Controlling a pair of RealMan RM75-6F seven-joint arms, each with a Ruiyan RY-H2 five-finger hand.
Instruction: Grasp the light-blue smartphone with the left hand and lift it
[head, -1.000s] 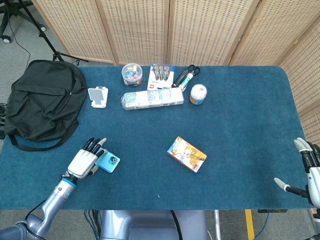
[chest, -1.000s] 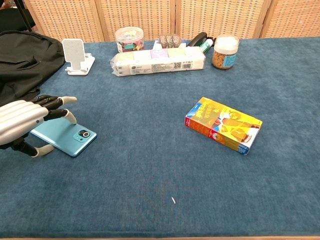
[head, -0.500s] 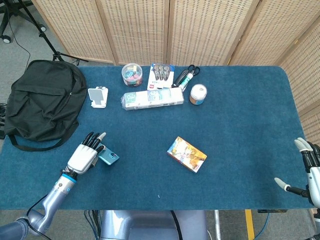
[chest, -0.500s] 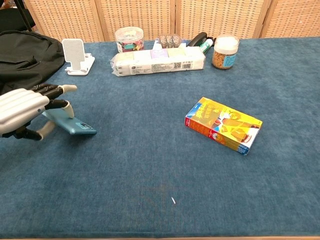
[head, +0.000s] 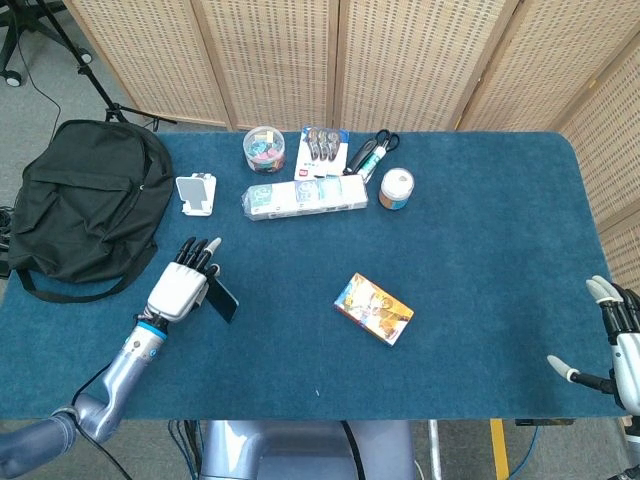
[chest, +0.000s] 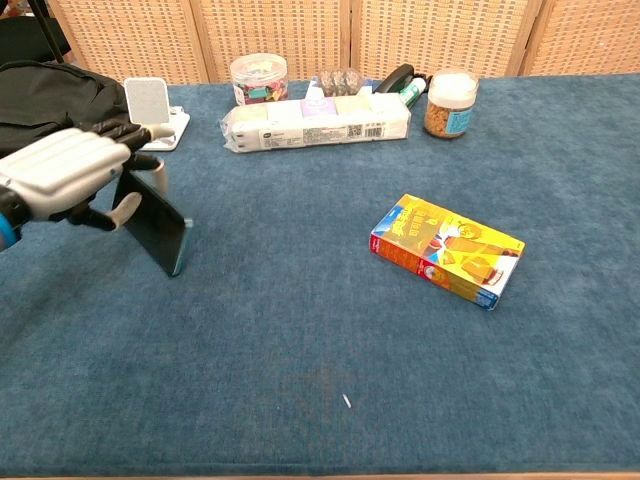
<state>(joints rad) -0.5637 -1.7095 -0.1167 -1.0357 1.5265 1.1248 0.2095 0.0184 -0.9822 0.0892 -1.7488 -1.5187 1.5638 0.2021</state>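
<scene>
My left hand (head: 180, 288) (chest: 66, 175) grips the light-blue smartphone (head: 223, 298) (chest: 155, 223) at the table's front left. The phone is still touching the cloth and tilted steeply, its dark screen facing the chest camera and its light-blue edge along the lower right. Fingers lie over its top end and the thumb (chest: 124, 210) presses from below. My right hand (head: 615, 335) hangs at the table's front right edge with fingers apart and nothing in it; the chest view does not show it.
A black backpack (head: 90, 205) covers the left edge. A white phone stand (head: 196, 192), a long packet (head: 305, 197), a candy tub (head: 264, 148), a jar (head: 396, 187) and scissors (head: 384, 141) line the back. A colourful box (head: 373, 308) lies mid-table.
My left hand has risen and moved away from the front edge, lifting the smartphone's top end off the cloth. The phone has tipped from flat to nearly upright. The right hand has hardly moved.
</scene>
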